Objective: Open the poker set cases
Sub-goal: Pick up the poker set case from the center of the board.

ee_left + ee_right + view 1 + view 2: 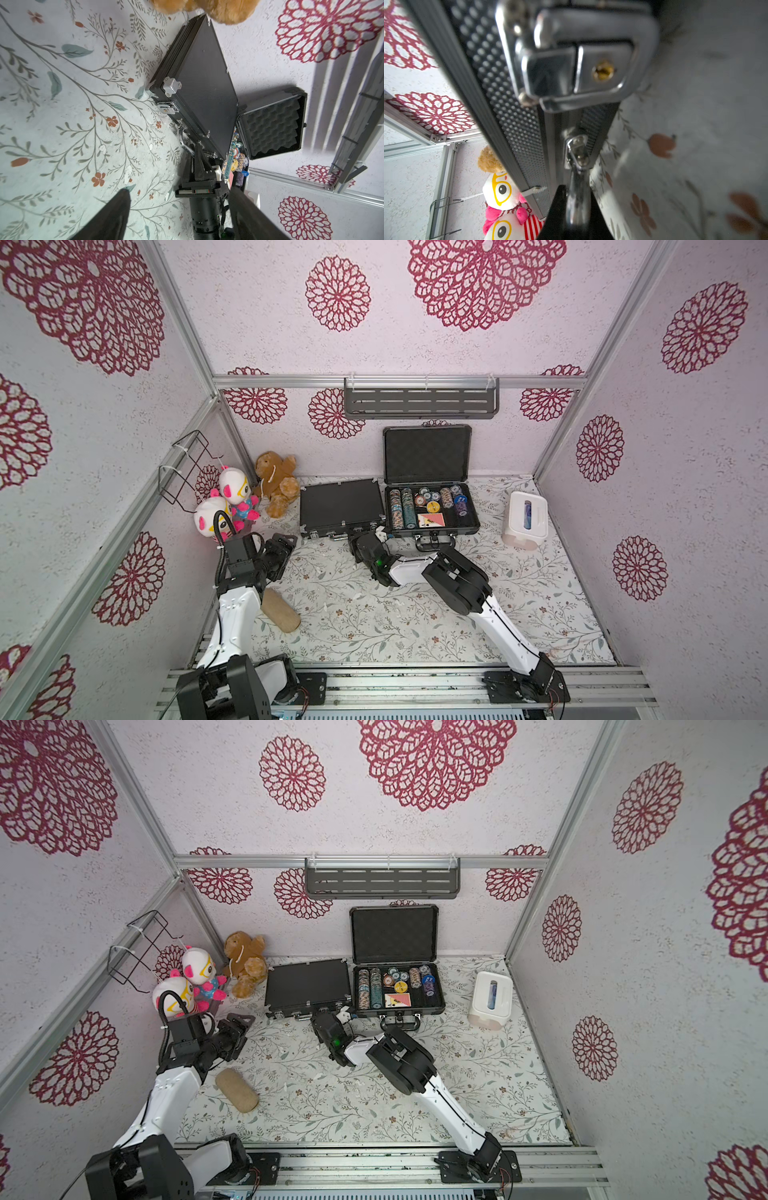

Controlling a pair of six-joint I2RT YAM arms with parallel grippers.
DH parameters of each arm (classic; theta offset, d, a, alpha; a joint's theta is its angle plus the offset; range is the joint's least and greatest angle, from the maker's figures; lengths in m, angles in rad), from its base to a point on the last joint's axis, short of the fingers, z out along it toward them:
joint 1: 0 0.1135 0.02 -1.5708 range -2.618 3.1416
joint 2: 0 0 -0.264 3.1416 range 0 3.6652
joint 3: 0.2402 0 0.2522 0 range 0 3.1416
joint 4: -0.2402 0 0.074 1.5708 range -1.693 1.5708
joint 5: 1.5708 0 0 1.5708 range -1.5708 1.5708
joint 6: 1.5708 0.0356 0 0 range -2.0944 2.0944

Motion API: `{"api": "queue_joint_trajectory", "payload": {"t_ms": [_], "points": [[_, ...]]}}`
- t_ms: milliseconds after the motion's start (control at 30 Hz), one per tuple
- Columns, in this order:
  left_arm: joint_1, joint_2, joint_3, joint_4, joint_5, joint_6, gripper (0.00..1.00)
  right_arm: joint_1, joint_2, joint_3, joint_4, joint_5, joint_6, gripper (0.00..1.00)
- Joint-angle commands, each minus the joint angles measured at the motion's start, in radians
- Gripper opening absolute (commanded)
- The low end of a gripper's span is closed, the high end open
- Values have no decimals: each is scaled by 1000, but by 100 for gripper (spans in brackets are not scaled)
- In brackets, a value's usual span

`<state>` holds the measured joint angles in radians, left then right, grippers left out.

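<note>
Right hand (576, 207) pinches handle (578, 180) of flat black case (340, 506); long axis L-R, handle twd robot; left hand (178, 193) spread.

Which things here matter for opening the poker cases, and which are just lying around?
Job: flat black case, shut; grey case, already open; right gripper, shut on the black case's silver handle.
Lying about: brown teddy, two plush dolls, white tissue box, tan cylinder.
</note>
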<state>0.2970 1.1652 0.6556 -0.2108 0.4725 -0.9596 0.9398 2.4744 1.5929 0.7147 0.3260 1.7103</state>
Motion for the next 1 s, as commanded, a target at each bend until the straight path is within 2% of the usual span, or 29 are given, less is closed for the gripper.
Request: {"api": "queue_joint_trajectory", "payload": {"t_ms": [0, 267, 500, 800, 967], "points": [[-27, 72, 31, 58, 22, -21, 74, 11, -173, 10, 129, -47, -262, 0], [-113, 112, -26, 235, -43, -152, 69, 10, -200, 27, 291, -109, -256, 0], [-120, 179, -24, 356, -18, -228, 67, 27, -211, 117, 299, -115, -268, 0], [-120, 242, -59, 518, -17, -343, 64, 55, -314, -20, 330, -95, -344, 0], [-119, 268, -103, 716, 2, -478, 62, 87, -315, -15, 365, -57, -387, 0]]}}
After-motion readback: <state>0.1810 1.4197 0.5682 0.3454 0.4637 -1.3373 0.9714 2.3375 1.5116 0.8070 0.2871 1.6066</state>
